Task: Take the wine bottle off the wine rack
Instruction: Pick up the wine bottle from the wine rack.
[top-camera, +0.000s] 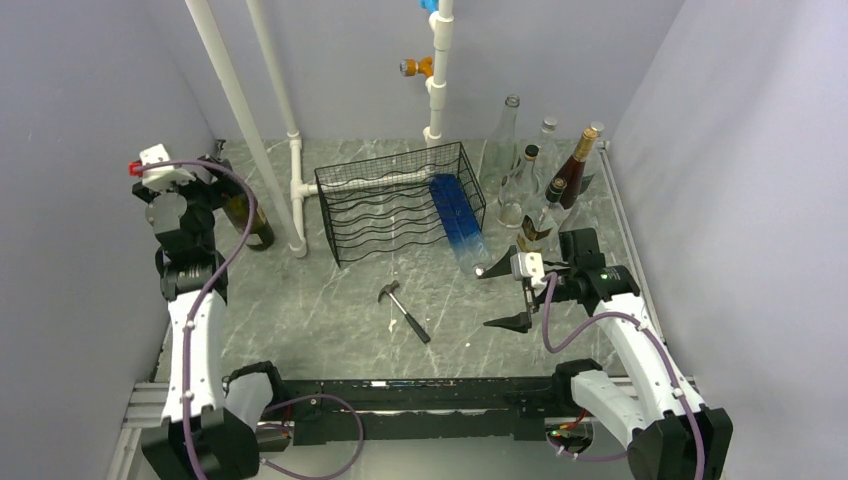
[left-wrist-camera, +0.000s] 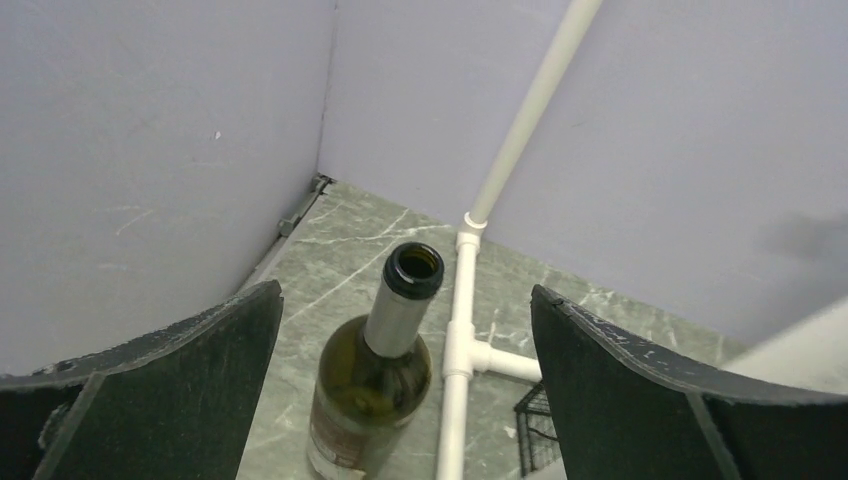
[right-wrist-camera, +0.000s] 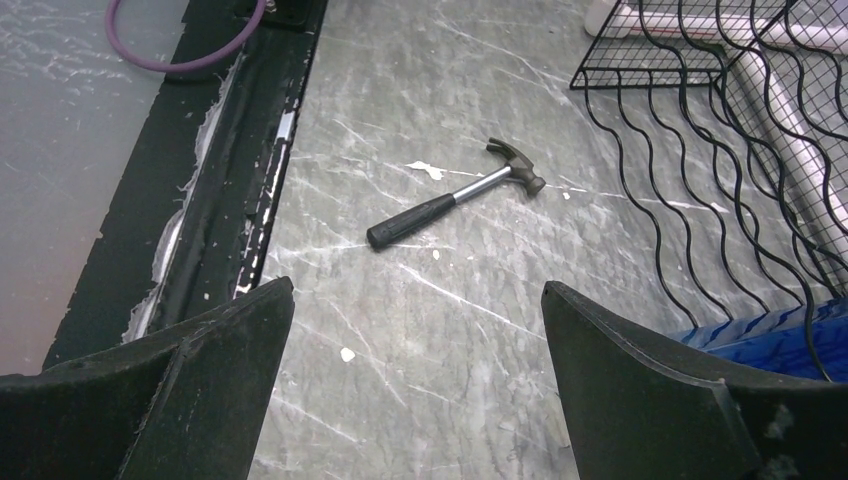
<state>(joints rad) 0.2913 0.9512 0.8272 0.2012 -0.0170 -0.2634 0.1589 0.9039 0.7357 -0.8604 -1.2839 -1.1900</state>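
The black wire wine rack (top-camera: 385, 205) stands mid-table at the back. A blue wine bottle (top-camera: 455, 215) lies in its right side, with the neck poking out at the front right. My right gripper (top-camera: 503, 296) is open and empty, well above the table just in front of that neck; the right wrist view shows the gripper (right-wrist-camera: 417, 285) with the rack (right-wrist-camera: 720, 150) and the blue bottle (right-wrist-camera: 780, 335) at its right. My left gripper (top-camera: 215, 172) is open at the far left. It hangs above an upright olive-green bottle (left-wrist-camera: 375, 370) and does not touch it.
A small hammer (top-camera: 404, 311) lies in front of the rack and also shows in the right wrist view (right-wrist-camera: 455, 205). Several bottles (top-camera: 540, 175) stand at the back right. White pipes (top-camera: 250, 140) rise behind and left of the rack. Walls close in on both sides.
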